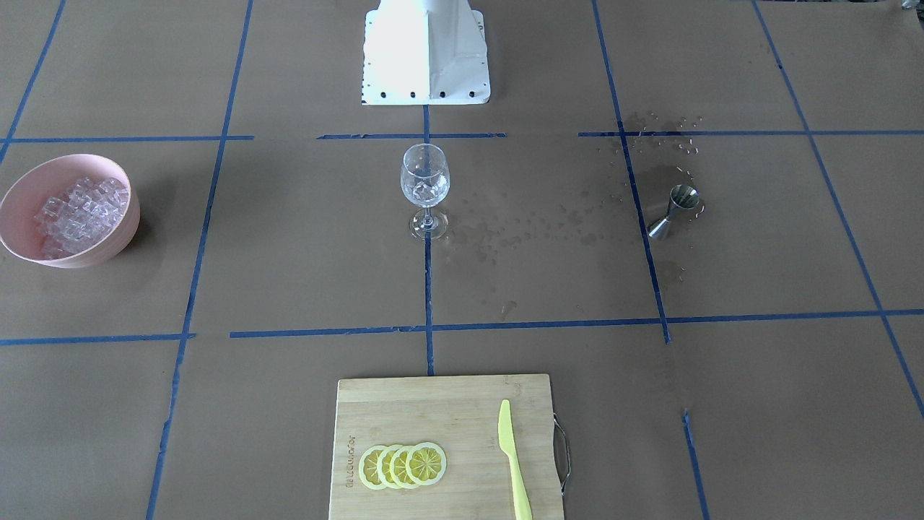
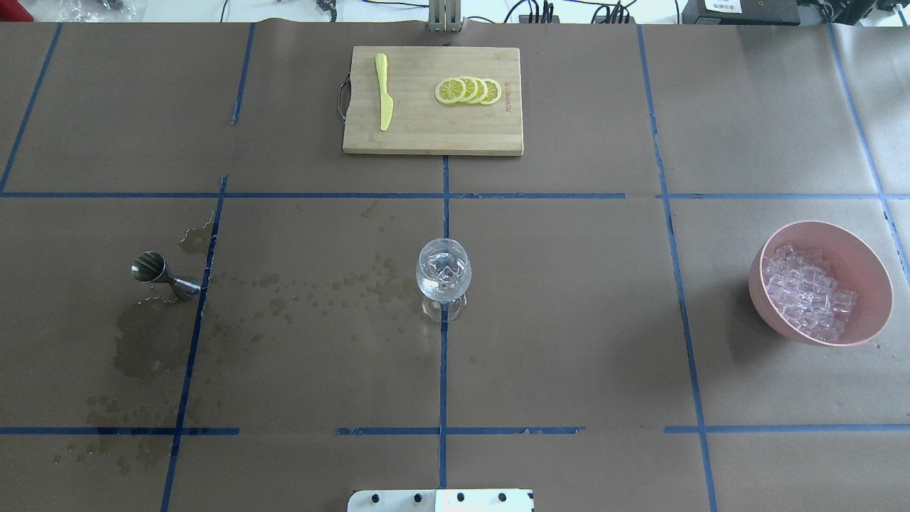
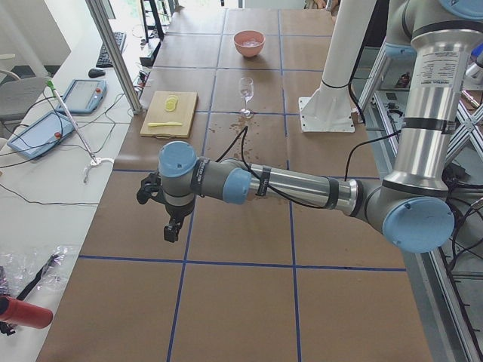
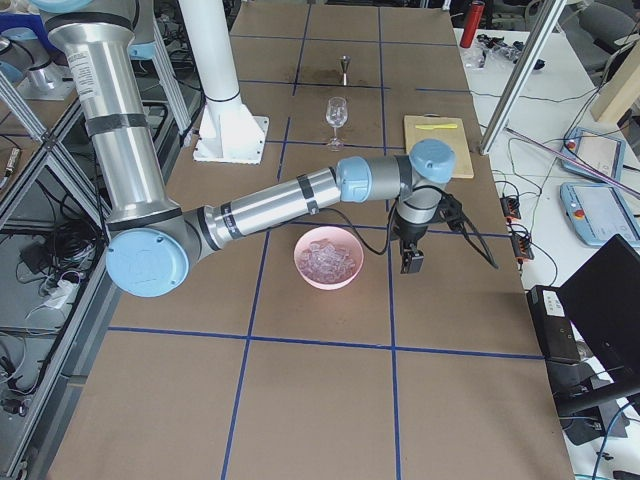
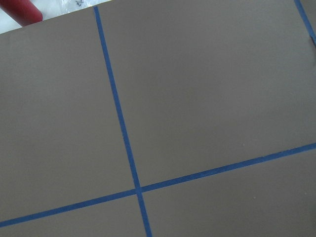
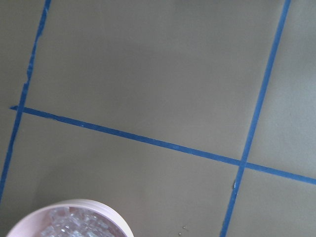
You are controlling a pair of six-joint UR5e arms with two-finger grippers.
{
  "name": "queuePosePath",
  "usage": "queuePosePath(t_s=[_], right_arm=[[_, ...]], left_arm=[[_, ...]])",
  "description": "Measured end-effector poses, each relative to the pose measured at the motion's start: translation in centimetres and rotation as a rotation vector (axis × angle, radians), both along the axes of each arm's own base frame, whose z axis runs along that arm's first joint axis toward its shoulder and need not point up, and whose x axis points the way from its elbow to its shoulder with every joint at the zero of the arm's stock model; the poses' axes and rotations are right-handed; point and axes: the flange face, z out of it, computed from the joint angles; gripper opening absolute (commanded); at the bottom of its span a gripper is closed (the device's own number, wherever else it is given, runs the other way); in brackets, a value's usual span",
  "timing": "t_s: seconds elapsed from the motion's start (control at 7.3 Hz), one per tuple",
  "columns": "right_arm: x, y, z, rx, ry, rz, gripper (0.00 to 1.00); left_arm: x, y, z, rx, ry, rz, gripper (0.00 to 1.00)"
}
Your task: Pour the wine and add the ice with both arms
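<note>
A wine glass [image 1: 425, 180] stands at the table's middle with a few clear cubes in its bowl [image 2: 443, 272]; any liquid in it is hard to make out. A pink bowl [image 2: 876, 274] holds a heap of ice [image 2: 810, 293] on the robot's right. A steel jigger [image 2: 160, 274] stands upright on the robot's left. My left gripper [image 3: 172, 226] hangs over bare table far from the jigger. My right gripper [image 4: 411, 262] hangs just beyond the bowl [image 4: 301, 262]. Both show only in the side views, so I cannot tell whether they are open or shut.
Wet stains [image 2: 149, 341] and droplets [image 1: 520, 227] spread between jigger and glass. A bamboo cutting board [image 2: 426, 131] at the far edge carries lemon slices [image 2: 469, 90] and a yellow knife [image 2: 384, 99]. The white base block [image 1: 426, 50] stands behind the glass.
</note>
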Motion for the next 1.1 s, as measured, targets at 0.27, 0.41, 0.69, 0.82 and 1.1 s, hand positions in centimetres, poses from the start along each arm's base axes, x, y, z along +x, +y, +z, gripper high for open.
queuePosePath(t_s=[0.27,0.41,0.69,0.82,1.1], right_arm=[[2.1,1.7,4.5,-0.037,-0.009,0.0,1.0],[2.9,2.3,6.3,-0.034,-0.013,0.013,1.0],[4.6,3.7,9.1,-0.053,-0.023,0.047,1.0],[5.3,4.1,10.0,-0.065,-0.031,0.063,1.0],[6.6,4.6,11.0,-0.083,-0.045,0.089,1.0]], left_arm=[[-0.4,3.0,3.2,-0.052,0.0,-0.001,1.0],[-0.4,4.3,4.1,-0.073,0.0,-0.005,1.0],[-0.4,5.8,5.4,-0.107,0.003,-0.012,1.0],[-0.4,6.3,5.6,-0.127,0.007,-0.026,1.0],[-0.4,6.6,5.2,-0.163,0.016,-0.072,1.0]])
